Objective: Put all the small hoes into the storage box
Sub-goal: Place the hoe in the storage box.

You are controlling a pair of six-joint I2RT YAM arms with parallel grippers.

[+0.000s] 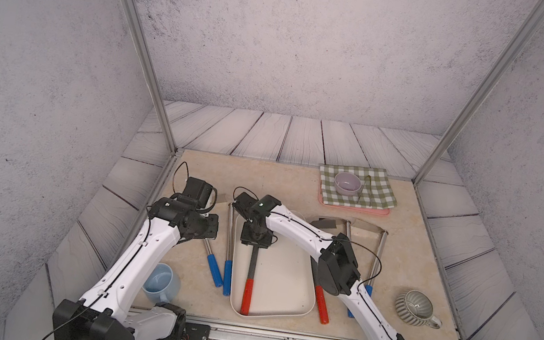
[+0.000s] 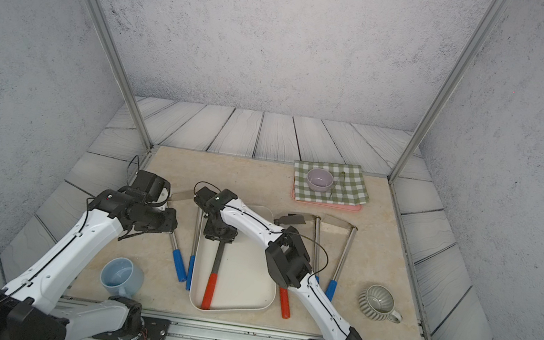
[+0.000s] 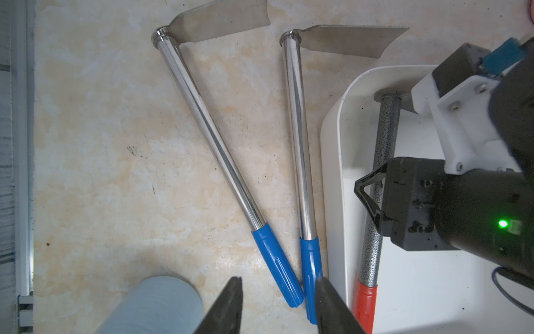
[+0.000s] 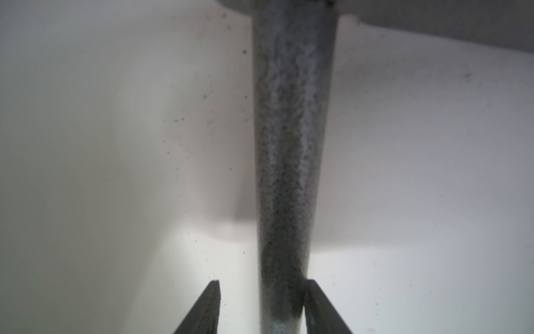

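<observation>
Closest to me, a blue mug (image 1: 159, 279) sits by the left arm's base, and a ribbed grey cup (image 1: 416, 305) sits off to the right. Between them is the storage box (image 1: 284, 281). The small hoe (image 1: 247, 295) lies flat inside it along its left wall, with the red grip at the near corner and the speckled shaft running away from me.

My right gripper (image 4: 263, 281) is down over that shaft. In the right wrist view its fingers straddle it, one finger (image 4: 315, 303) against the shaft and the other standing clear with a gap, so nothing is clamped.

My left gripper (image 3: 278, 278) hangs above the table left of the box, fingers moderately apart and holding nothing. Below it, two blue-handled hoes (image 3: 300, 144) lie on the table just beside the box. Another red-handled hoe (image 1: 322, 304) lies outside the box on the right, partly under the right arm.

At the far right, a pink tray (image 1: 354, 207) carries a checked cloth (image 1: 376, 189) and a bowl (image 1: 347, 183).
</observation>
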